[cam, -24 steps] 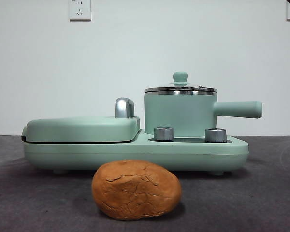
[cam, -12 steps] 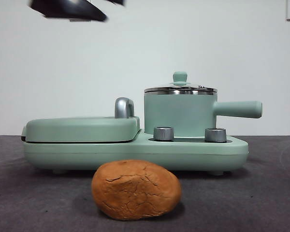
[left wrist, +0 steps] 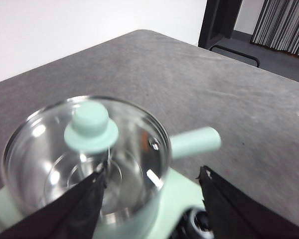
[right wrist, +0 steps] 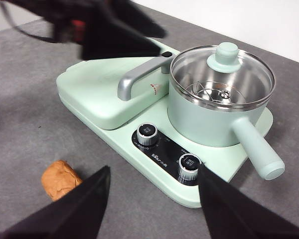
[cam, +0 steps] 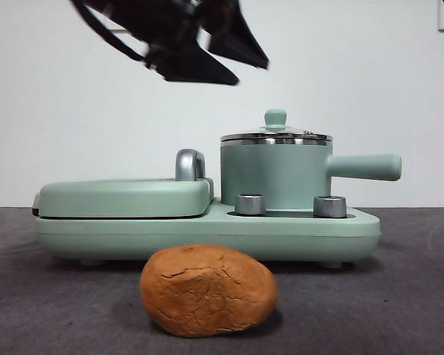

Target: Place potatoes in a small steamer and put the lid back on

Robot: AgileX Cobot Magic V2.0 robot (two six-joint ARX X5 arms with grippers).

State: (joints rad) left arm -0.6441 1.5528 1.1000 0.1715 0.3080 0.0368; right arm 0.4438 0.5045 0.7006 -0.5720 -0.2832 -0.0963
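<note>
With the lid seated on the small steamer and the bread roll lying on the table in front, the spread left gripper is best centred over the knob before being closed.

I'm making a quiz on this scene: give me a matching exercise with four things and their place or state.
1. bread roll
2. lid
3. left gripper
4. knobs

a. near the steamer's lid knob, open
b. on the steamer
c. on the table, in front of the cooker
d. on the cooker's base, below the steamer

Pairs: 1-c, 2-b, 3-a, 4-d
</note>
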